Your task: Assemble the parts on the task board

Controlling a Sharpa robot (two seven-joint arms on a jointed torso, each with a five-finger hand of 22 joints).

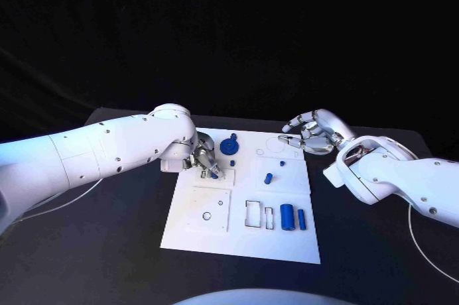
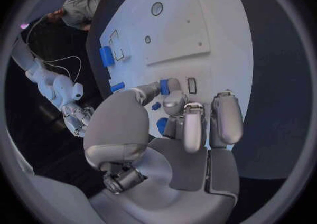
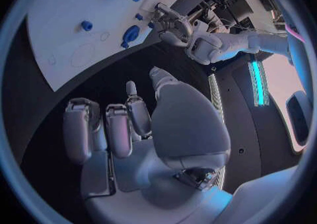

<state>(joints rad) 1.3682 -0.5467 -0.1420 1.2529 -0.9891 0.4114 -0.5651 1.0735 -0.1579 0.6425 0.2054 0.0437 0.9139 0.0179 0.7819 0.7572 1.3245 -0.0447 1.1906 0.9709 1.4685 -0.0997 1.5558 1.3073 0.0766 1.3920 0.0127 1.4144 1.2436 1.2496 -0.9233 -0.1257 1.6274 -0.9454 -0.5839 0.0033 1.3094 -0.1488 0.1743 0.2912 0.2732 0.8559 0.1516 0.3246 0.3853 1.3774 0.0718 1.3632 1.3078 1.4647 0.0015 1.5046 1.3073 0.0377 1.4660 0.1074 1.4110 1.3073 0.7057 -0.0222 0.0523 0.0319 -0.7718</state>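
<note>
Left hand [image 1: 201, 160] sat on the board's [image 1: 201, 235] far-left part, fingers [image 2: 192, 124] pinching a small blue peg [image 1: 214, 174] against the surface. Blue gear [image 1: 229, 146] lay just beyond it, a small pin [image 1: 233, 164] beside. Mid-board: short peg [image 1: 268, 179], tiny pin [image 1: 284, 164]. Near the front edge: two blue cylinders [image 1: 287, 217] lying beside rectangular slots. Right hand [image 1: 311, 134] hovered off the board's far-right corner above the desk [image 1: 115, 258], fingers [image 3: 119, 129] apart, holding nothing.

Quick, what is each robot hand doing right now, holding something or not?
Left robot hand: pinching a small blue part over the task board.
Right robot hand: open, holding nothing.
</note>
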